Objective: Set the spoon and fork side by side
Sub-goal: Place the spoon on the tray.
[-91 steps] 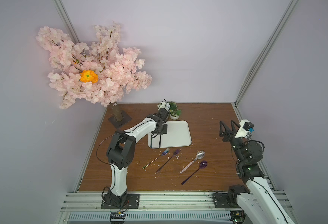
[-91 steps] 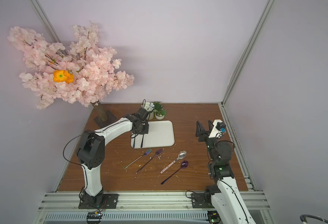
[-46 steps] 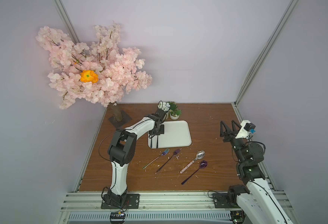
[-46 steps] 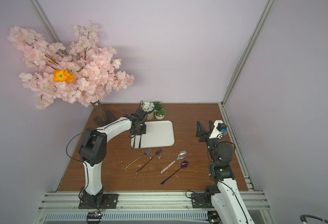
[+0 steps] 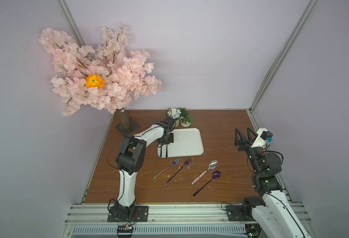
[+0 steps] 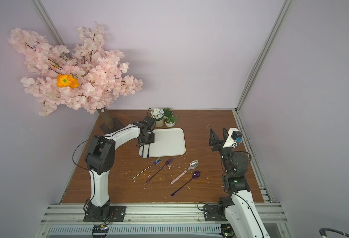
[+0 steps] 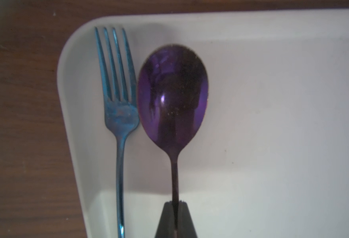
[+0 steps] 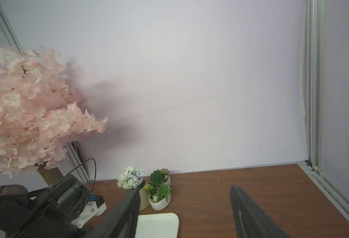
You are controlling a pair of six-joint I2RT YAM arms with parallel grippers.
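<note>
In the left wrist view a purple spoon (image 7: 172, 92) lies bowl-up on a white tray (image 7: 272, 103). My left gripper (image 7: 175, 203) is shut on its thin handle. A blue fork (image 7: 118, 99) lies parallel right beside it, nearer the tray's edge, its head almost touching the bowl. In both top views the left gripper (image 5: 165, 143) (image 6: 146, 144) sits over the tray's left edge, with the fork (image 5: 163, 150) and spoon (image 5: 167, 151) showing as two dark lines. My right gripper (image 5: 243, 133) (image 8: 185, 188) is raised at the right, open and empty.
On the wooden table in front of the tray (image 5: 186, 142) lie a blue fork (image 5: 166, 168), a purple fork (image 5: 179, 170), a pink-handled silver spoon (image 5: 205, 171) and a purple spoon (image 5: 207, 182). Two small plant pots (image 5: 182, 119) stand behind the tray. A pink blossom tree (image 5: 99, 70) stands back left.
My left gripper has edged slightly toward the tray's left edge, still shut on the spoon. The right arm has barely moved.
</note>
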